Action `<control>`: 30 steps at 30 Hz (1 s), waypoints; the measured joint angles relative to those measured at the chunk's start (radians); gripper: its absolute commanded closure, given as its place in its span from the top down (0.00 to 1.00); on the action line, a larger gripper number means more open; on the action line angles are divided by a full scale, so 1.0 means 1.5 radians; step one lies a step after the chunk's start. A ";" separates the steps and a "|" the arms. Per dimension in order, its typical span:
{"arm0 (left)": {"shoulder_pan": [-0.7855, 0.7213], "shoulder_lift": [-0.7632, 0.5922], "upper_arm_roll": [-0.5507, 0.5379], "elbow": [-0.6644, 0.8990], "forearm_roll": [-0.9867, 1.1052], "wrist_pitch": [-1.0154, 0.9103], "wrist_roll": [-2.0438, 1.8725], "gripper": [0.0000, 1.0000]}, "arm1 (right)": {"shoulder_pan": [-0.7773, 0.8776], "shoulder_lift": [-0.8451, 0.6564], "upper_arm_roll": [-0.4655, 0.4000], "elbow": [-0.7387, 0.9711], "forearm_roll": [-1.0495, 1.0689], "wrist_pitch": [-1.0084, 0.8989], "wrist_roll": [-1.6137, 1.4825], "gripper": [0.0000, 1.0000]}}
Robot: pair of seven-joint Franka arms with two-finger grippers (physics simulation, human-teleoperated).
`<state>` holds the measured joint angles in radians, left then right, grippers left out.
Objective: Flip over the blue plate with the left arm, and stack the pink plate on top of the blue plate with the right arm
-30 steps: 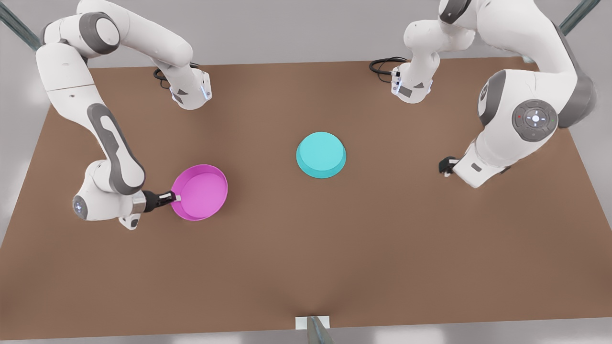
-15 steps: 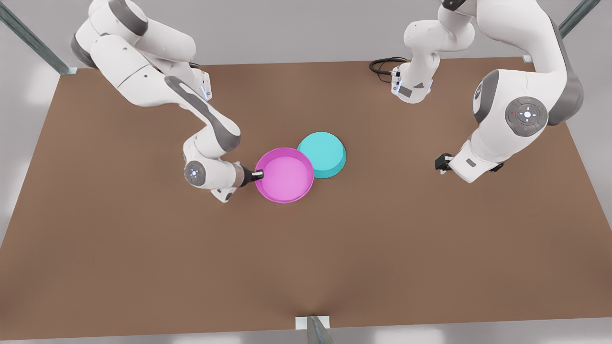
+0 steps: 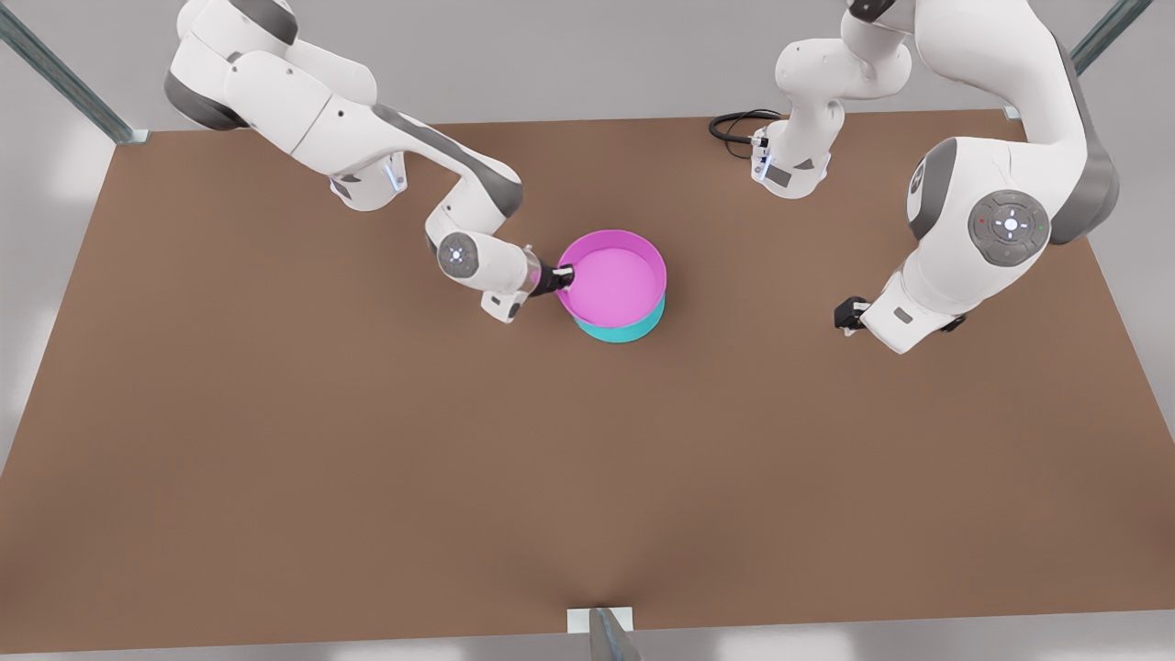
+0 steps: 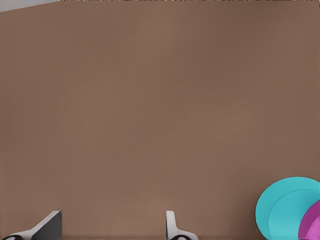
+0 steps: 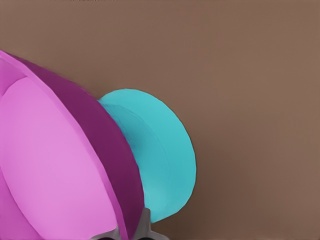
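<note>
- Bench (image 3: 587, 477): brown top; the near half in the front view carries nothing of the task. Both plates sit together past the middle.
- Blue plate (image 3: 622, 330): lies on the bench, rim down and flat base up as I read the right wrist view, where its plain face (image 5: 160, 150) shows beyond the pink dish. I judge the flip step done.
- Pink plate (image 3: 612, 277): open side up, directly over the blue plate; a blue crescent shows at its near edge. I cannot tell whether it touches the blue plate or hangs just above it.
- Right claw (image 3: 562, 274): pinching the pink plate's rim on the side toward the front view's left; in the right wrist view the fingers (image 5: 144, 226) straddle the plate wall.
- Left claw (image 3: 849, 317): off toward the front view's right, well apart from the plates, above bare bench. Its fingers (image 4: 171, 225) stand spread, gripping nothing. This arm waits.
- Step in hand, my judgement: placing the pink plate on the blue one, near the end of the task.
- Next move, my judgement: lower until the pink base seats flat and centred, then part the fingers and draw the right claw back without dragging the rim sideways.
</note>
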<state>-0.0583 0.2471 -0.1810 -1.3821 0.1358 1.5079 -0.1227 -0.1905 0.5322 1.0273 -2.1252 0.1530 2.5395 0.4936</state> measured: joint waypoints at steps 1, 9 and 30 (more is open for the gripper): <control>0.000 0.000 0.000 0.000 0.000 0.000 0.000 1.00 | 0.014 0.002 -0.007 0.003 -0.001 0.005 0.002 0.21; -0.001 0.005 -0.001 0.001 0.000 0.000 -0.002 1.00 | 0.095 0.021 -0.080 -0.003 -0.003 0.067 0.004 0.21; -0.002 0.005 -0.003 0.001 0.000 -0.001 -0.004 1.00 | 0.135 0.041 -0.118 -0.002 -0.009 0.087 0.005 1.00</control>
<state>-0.0609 0.2547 -0.1856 -1.3806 0.1364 1.5064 -0.1289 0.0117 0.5937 0.8498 -2.1278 0.1396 2.6699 0.5005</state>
